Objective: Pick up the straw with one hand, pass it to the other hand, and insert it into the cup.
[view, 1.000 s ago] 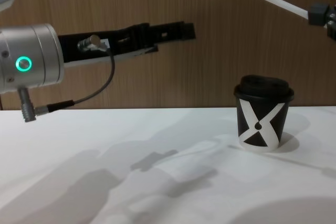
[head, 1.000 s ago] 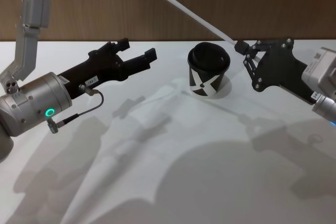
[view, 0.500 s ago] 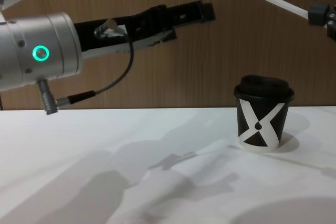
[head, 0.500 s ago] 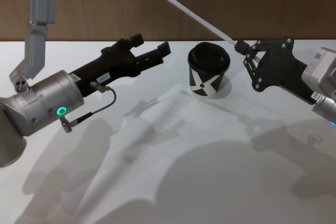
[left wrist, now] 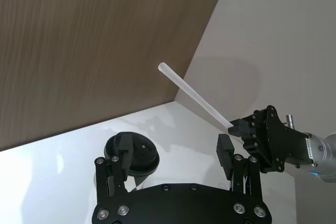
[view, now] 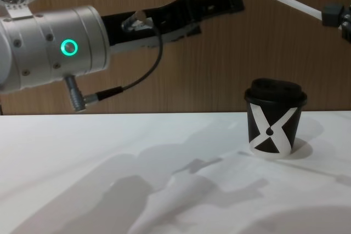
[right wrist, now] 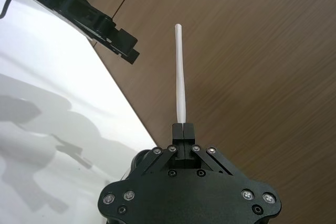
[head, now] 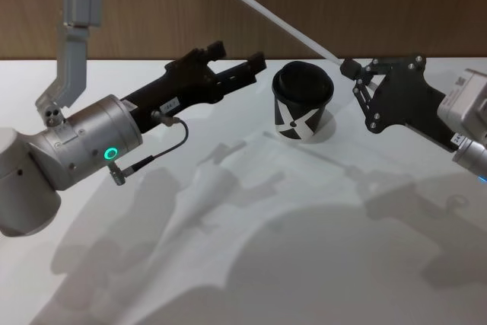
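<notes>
The straw (head: 285, 24) is a thin white tube held in the air, slanting up and to the left over the cup (head: 302, 104). My right gripper (head: 348, 66) is shut on the straw's lower end, just right of the cup. In the right wrist view the straw (right wrist: 180, 72) rises straight out of the closed fingertips of that gripper (right wrist: 182, 129). My left gripper (head: 237, 55) is open, raised left of the cup and below the straw's upper end. The left wrist view shows its fingers apart (left wrist: 175, 153), with the straw (left wrist: 194, 98) ahead and the cup (left wrist: 139, 156) below.
The white table (head: 319, 211) ends at a brown wood-panelled wall (head: 152, 5). A grey camera bracket (head: 74, 36) stands up from the left arm's silver wrist (head: 84, 150). From the chest view the cup (view: 274, 119) stands alone at the right of the table.
My left arm has moved forward, up and to the right, bringing its open fingers nearer the straw. The right gripper, the straw and the cup have stayed put.
</notes>
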`<state>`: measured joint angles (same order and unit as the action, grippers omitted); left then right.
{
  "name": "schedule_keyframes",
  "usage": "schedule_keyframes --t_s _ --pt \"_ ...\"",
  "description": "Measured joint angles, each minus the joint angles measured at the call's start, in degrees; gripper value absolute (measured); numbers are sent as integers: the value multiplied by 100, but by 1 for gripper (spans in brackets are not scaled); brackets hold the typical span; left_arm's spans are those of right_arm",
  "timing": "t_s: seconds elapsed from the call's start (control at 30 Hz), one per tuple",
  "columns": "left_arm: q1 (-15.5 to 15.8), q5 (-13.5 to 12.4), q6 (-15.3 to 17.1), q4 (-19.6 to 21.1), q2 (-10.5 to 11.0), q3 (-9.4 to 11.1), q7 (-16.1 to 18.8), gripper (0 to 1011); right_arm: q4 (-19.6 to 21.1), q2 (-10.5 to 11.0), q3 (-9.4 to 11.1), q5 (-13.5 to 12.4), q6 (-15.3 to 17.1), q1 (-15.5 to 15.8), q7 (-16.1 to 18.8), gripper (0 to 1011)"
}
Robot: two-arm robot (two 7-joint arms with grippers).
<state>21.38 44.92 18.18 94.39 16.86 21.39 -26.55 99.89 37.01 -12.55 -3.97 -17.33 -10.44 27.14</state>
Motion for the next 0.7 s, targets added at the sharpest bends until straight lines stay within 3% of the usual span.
schedule_keyframes --t_s 0.7 --pt "317 252 -25 -317 -209 181 -150 1003 0 0 0 0 0 0 0 0"
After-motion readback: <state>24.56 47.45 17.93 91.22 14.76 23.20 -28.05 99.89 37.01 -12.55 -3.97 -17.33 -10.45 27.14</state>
